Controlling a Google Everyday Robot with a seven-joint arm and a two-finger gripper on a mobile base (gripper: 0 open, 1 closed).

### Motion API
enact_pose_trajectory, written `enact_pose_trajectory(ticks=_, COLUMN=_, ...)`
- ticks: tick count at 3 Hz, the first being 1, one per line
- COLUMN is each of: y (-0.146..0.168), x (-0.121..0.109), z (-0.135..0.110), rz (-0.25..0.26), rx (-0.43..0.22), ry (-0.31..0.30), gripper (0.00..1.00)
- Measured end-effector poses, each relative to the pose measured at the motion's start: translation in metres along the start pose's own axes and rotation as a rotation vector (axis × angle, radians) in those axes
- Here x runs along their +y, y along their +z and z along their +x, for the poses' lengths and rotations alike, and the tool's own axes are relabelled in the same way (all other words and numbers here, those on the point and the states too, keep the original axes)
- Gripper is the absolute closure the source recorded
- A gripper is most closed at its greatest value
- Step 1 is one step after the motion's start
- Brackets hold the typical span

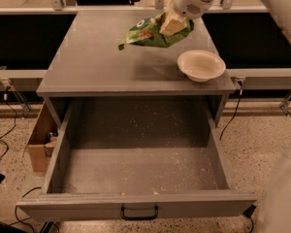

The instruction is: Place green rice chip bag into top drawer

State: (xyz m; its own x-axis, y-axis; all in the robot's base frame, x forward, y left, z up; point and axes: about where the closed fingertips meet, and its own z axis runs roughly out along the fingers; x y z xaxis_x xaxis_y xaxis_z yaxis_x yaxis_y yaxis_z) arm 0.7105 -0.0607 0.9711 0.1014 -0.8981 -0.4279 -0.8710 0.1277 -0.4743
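Note:
The green rice chip bag (148, 33) hangs in the air above the back right of the grey cabinet top, its shadow on the surface below. My gripper (173, 23) is shut on the bag's right end, with the white arm reaching in from the top right. The top drawer (136, 171) is pulled wide open below the cabinet top, with crumbs on its floor and a small black handle (139, 212) on its flat grey front. The drawer holds nothing else.
A white bowl (201, 65) stands on the cabinet top (87, 62) at the right, just below the bag. A cardboard box (39, 142) sits on the floor left of the drawer. Cables run on the speckled floor. A metal rail runs behind the cabinet.

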Motion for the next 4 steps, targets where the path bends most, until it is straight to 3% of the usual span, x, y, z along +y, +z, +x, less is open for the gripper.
enact_pose_trajectory(ticks=1, y=-0.079, x=0.044, z=-0.011, rz=0.074, rx=-0.061, ry=-0.032, gripper=1.00)
enact_pose_trajectory(ticks=2, y=-0.106, x=0.112, z=-0.012, rz=0.016, rx=-0.118, ry=-0.083, gripper=1.00)
enact_pose_trajectory(ticks=3, y=-0.086, x=0.183, z=0.004, rz=-0.118, rx=-0.209, ry=-0.094, gripper=1.00)
enact_pose_trajectory(ticks=4, y=-0.027, x=0.264, z=0.034, rz=-0.293, rx=-0.277, ry=-0.024, gripper=1.00)
